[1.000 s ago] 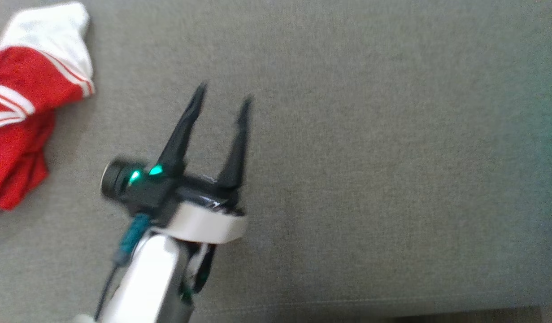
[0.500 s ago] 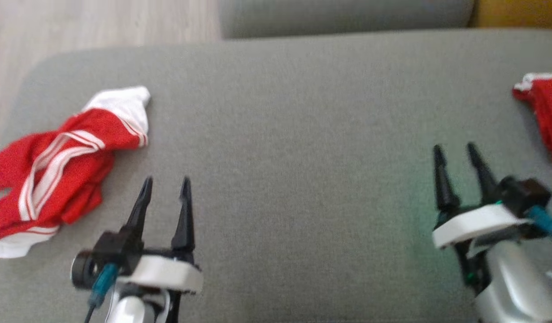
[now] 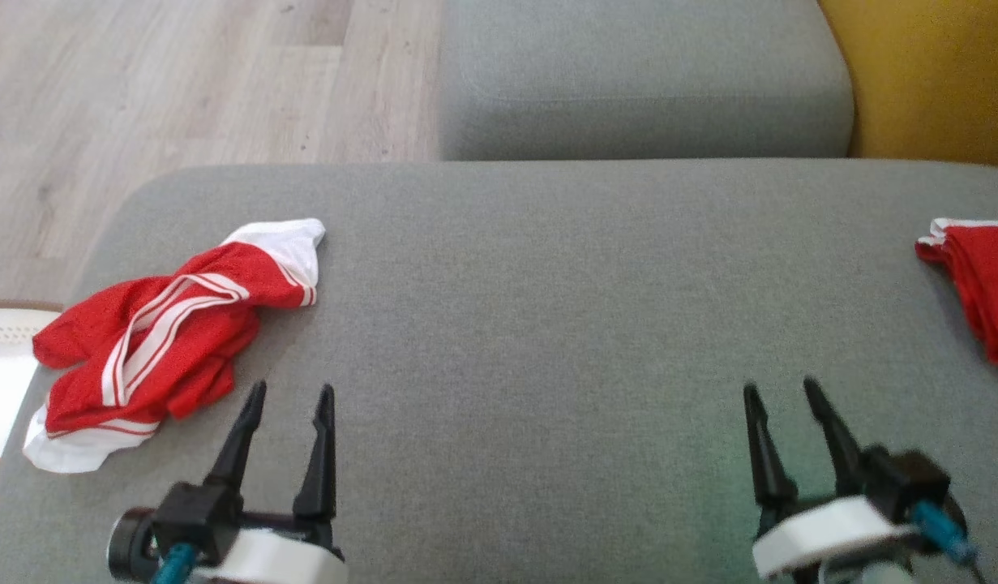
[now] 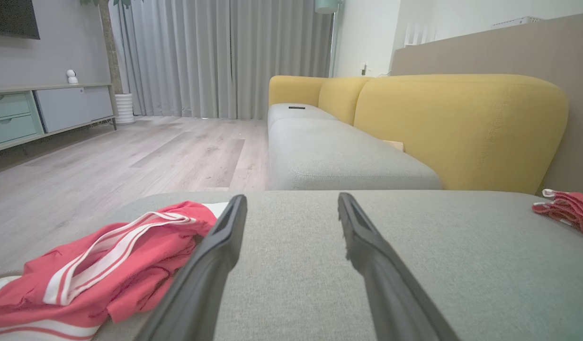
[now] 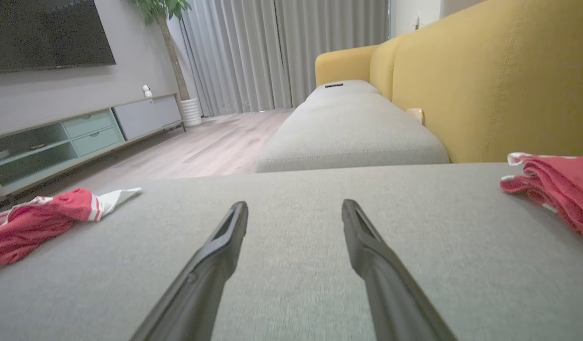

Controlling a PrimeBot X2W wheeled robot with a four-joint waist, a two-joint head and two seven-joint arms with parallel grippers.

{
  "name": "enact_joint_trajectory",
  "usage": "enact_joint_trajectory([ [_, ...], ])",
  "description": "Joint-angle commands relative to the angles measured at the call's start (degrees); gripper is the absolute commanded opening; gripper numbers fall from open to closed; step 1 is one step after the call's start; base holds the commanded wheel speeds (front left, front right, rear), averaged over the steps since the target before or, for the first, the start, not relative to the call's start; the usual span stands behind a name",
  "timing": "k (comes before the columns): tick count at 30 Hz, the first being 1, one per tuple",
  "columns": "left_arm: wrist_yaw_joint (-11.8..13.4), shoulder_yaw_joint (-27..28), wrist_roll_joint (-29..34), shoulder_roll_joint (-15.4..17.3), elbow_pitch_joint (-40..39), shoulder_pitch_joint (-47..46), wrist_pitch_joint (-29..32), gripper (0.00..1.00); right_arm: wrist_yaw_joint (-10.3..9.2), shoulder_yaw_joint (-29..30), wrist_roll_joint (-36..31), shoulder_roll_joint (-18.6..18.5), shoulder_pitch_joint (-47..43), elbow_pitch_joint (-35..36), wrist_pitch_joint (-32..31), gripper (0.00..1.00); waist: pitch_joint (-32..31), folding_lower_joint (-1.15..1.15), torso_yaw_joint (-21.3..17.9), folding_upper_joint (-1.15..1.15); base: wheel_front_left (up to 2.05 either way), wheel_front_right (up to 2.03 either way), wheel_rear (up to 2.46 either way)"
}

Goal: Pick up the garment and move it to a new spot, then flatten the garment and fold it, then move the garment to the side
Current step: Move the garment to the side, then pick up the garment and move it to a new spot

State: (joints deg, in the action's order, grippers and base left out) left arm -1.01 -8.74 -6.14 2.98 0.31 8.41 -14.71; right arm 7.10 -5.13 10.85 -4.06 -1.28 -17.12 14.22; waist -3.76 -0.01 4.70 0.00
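Far-right red garment (image 3: 977,276) — cut off.

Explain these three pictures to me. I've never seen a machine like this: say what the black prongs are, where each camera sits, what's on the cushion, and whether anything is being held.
The black prongs are the fingers of a two-armed robot. The top-down picture comes from a camera on its head. It shows the left gripper at the lower left and the right gripper at the lower right. The other two pictures come from cameras on the wrists, each looking out along its own arm's fingers. Both grippers are open and hold nothing. They are above a grey cushion. A crumpled red-and-white garment lies near the cushion's left end, close to the left gripper. A second red garment lies at the right edge. Beyond are a wooden floor and a yellow backrest.
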Motion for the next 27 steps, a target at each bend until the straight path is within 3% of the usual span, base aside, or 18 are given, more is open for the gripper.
enact_joint_trajectory([
  [1,-0.4,1.3,1.1,-0.1,-1.7,-1.4,-0.3,1.0,0.39,-1.0,-1.0,0.3,0.2,2.2,0.8,1.0,-0.6,0.01,0.3,0.0,0.0,0.0,0.0],
  [27,0.0,0.4,1.9,-0.1,0.4,1.0,-0.3,1.0,0.39,0.4,-0.9,1.2,-4.6,2.9,0.8,1.0,-2.0,0.01,-0.3,0.0,0.0,0.0,0.0],
])
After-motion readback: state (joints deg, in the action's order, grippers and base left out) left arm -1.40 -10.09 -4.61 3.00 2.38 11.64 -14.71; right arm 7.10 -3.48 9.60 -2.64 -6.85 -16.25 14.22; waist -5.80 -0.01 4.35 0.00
